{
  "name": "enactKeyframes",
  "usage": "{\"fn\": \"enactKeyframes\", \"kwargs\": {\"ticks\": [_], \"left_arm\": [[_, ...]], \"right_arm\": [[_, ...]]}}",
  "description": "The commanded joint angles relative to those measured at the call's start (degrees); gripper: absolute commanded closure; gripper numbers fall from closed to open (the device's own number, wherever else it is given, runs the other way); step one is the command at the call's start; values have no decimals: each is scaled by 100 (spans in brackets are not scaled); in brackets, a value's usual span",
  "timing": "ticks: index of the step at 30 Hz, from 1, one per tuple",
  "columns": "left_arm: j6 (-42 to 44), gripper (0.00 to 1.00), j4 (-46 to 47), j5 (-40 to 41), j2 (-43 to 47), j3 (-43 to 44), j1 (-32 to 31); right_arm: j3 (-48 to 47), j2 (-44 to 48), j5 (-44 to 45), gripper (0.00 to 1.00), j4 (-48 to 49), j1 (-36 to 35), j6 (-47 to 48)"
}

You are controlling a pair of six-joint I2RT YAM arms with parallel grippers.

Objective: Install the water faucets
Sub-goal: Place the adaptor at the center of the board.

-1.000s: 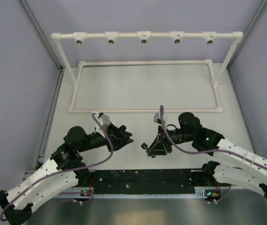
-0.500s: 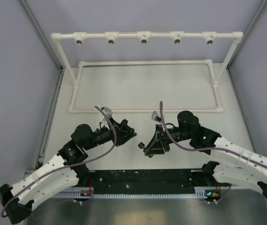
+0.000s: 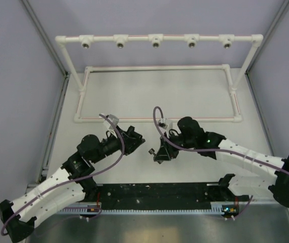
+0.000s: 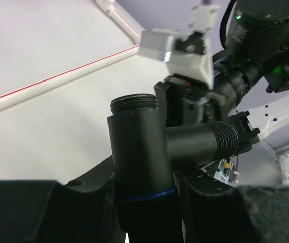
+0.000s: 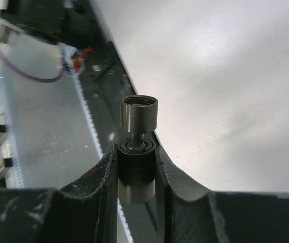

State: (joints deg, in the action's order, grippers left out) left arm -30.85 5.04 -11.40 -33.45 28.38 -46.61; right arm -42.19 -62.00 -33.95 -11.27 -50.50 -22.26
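Pinching the T-faucet (image 4: 139, 162) by its stem: left end effector (image 4: 144, 190), threaded side arm pointing right. Stub faucet (image 5: 139, 115), upright, clamped between the right end effector's (image 5: 136, 169) fingers. Both pieces held above the worktop (image 3: 159, 96), near each other, well apart from the pipe frame (image 3: 134, 37) at the far end.

Swung the right pincer (image 3: 153, 152) and its stubby faucet (image 5: 139, 117) toward 9 o'clock. Edged the left pincer (image 3: 138, 140), T-shaped faucet (image 4: 140, 152) clamped, toward 12 o'clock.

Even bright overhead light, soft shadows, glare on table (image 5: 225, 76), blurred wrist-view foregrounds
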Motion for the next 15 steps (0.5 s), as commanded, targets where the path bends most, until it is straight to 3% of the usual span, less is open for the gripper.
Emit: {"fn": "enactKeyframes", "kwargs": {"ticks": [1, 8, 15], "left_arm": [[158, 100, -213, 419, 321, 369, 3], [413, 100, -1013, 858, 1059, 511, 3], [624, 100, -1558, 1078, 1473, 712, 3]], "right_arm": [[-438, -891, 1416, 100, -886, 5, 529], [-807, -2043, 2340, 100, -825, -109, 1425], [-1449, -2993, 3060, 100, -1141, -486, 3304]]}}
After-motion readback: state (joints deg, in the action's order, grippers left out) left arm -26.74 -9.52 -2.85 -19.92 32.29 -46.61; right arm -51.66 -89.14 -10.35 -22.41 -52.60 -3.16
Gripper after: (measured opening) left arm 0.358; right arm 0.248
